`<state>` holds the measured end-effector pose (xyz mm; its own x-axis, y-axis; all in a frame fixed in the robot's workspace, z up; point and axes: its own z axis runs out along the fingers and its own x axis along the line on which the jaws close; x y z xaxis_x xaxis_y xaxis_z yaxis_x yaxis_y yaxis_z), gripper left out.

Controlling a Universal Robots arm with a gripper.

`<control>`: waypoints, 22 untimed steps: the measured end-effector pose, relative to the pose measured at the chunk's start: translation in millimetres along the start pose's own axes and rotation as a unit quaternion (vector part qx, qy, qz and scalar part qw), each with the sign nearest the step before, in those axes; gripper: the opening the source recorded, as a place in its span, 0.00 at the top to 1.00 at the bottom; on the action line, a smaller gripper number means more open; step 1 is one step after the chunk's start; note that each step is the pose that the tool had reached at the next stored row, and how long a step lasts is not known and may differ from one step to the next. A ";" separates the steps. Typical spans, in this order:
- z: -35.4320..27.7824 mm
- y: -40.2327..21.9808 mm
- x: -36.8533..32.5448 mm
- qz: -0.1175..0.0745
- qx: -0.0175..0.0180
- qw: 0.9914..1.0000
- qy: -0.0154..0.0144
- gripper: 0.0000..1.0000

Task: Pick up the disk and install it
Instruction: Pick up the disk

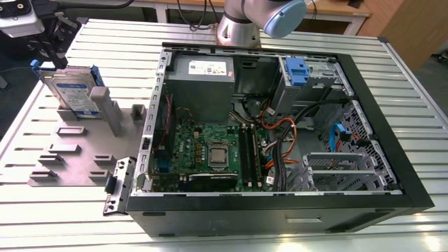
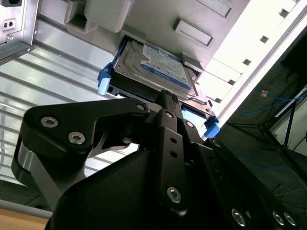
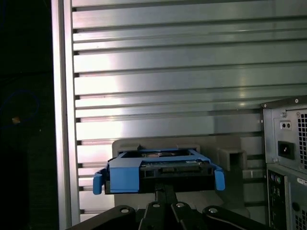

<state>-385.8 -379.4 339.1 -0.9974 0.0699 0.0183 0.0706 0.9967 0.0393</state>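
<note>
Disk (image 1: 70,94) stands on edge in a slot of the grey holder plate (image 1: 77,152), outside the computer, at the exterior view's left.

Slatted aluminium counter (image 1: 70,231) carries everything. Open black tower case (image 1: 280,215) lies on its side, interior facing up, taking up the middle and the exterior view's right. Robot arm (image 1: 252,21) rises behind the case. Inside the case: grey power supply (image 1: 203,79) at the far end, green motherboard (image 1: 210,147) below it, blue tab (image 1: 297,71) on the drive cage near the far corner.

Holder plate sits flat on the counter just beside the case's rear end. Disk label, white and blue, shows in the second wrist view; the blue carrier rail wraps the disk's edges in both wrist views.

Gripper (image 2: 166,95) hangs at the disk's upper edge. Jaws pressed together, tips right at the carrier rail; contact cannot be told.
</note>
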 end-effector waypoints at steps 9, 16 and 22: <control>0.0 0.0 0.0 0.000 0.000 1.000 0.000 0.89; 0.0 0.0 0.0 -0.037 0.001 0.999 0.001 0.89; 0.0 0.0 0.0 -0.091 0.002 0.996 0.004 0.89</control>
<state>-385.8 -379.5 339.0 -0.9934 -0.1130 0.0183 -0.1122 0.9929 0.0394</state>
